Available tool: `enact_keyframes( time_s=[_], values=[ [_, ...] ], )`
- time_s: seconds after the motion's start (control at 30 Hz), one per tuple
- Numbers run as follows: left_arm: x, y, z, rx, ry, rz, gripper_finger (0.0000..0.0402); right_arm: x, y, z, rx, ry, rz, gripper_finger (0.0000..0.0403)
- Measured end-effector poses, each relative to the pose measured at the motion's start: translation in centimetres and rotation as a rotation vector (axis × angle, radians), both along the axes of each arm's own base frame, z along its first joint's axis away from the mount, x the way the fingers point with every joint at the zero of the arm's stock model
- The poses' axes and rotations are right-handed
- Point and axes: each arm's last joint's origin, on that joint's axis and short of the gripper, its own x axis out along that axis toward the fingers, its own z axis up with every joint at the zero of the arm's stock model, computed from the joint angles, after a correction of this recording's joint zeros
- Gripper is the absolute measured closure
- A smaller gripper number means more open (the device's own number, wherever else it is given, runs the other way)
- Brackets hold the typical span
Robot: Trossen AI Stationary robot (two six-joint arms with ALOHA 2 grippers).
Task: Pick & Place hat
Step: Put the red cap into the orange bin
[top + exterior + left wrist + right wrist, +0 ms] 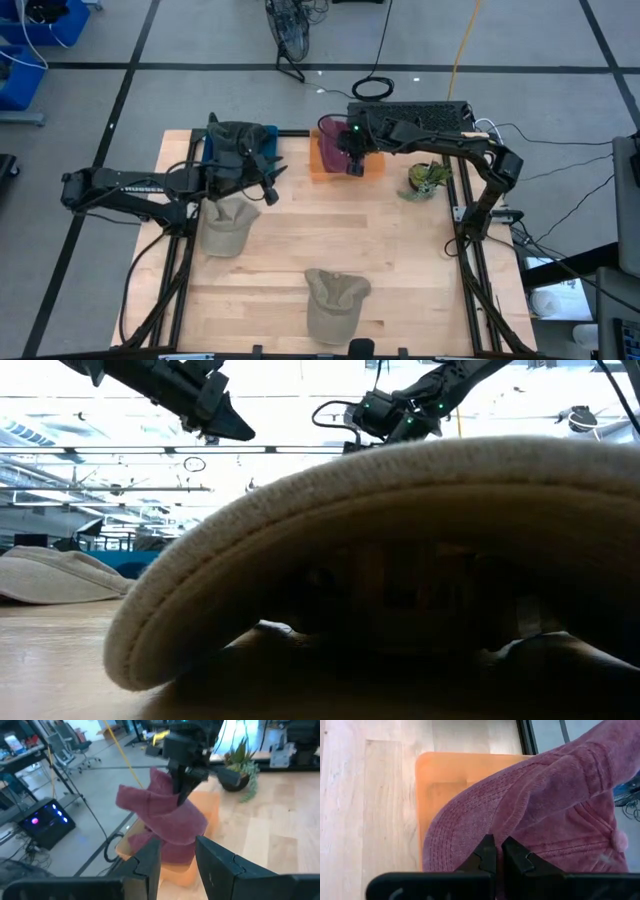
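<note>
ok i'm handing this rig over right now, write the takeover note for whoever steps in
Right gripper: shut on the maroon hat, holding it over the orange tray at the table's back edge.
Left gripper: open, empty, near the dark green hat on the blue tray at the back left.
Two beige hats lie loose on the table: one under the left arm, one at the front edge.
Done: green hat appears placed. Left: release the maroon hat, then likely handle the beige hats.
</note>
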Motion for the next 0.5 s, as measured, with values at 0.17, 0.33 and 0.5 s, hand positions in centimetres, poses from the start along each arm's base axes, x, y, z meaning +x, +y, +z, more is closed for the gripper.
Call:
enact_keyframes(
  time_s=[0.17,0.33,0.5],
  values=[
    [-0.09,0.29,-0.16,-0.023,0.005,0.011,0.0277,0.06,-0.05,-0.22,0.013,0.002,-0.012,0.0401],
    [-0.05,0.32,-0.06,-0.031,-0.010,0.000,0.0277,0.05,-0.05,-0.21,0.014,0.001,-0.020,0.0398],
    [0.00,0.31,0.07,-0.047,-0.035,0.001,0.0277,0.10,-0.09,-0.15,0.013,-0.009,-0.026,0.0387]
  ],
)
